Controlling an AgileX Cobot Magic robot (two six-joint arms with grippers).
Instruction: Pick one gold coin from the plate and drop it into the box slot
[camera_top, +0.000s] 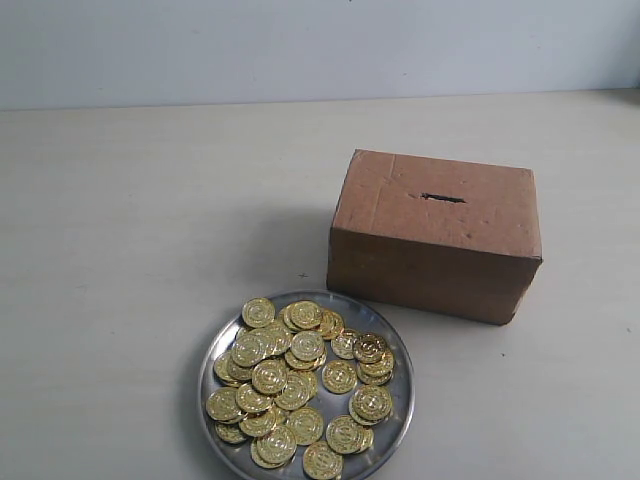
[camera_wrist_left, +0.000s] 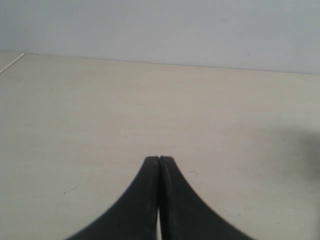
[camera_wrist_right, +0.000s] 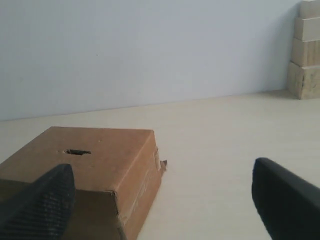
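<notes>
A round silver plate (camera_top: 215, 352) sits at the front of the table, heaped with several gold coins (camera_top: 300, 380). Behind it and to the right stands the reddish-brown cardboard box (camera_top: 436, 236), with the dark box slot (camera_top: 443, 198) in its top face. Neither arm shows in the exterior view. In the left wrist view my left gripper (camera_wrist_left: 159, 159) is shut, black fingers pressed together over bare table. In the right wrist view my right gripper (camera_wrist_right: 162, 177) is open and empty, with the box (camera_wrist_right: 95, 165) and its slot (camera_wrist_right: 77, 152) just ahead of one finger.
The pale tabletop (camera_top: 150, 220) runs back to a light wall. A stack of pale wooden blocks (camera_wrist_right: 305, 50) stands far off against the wall in the right wrist view.
</notes>
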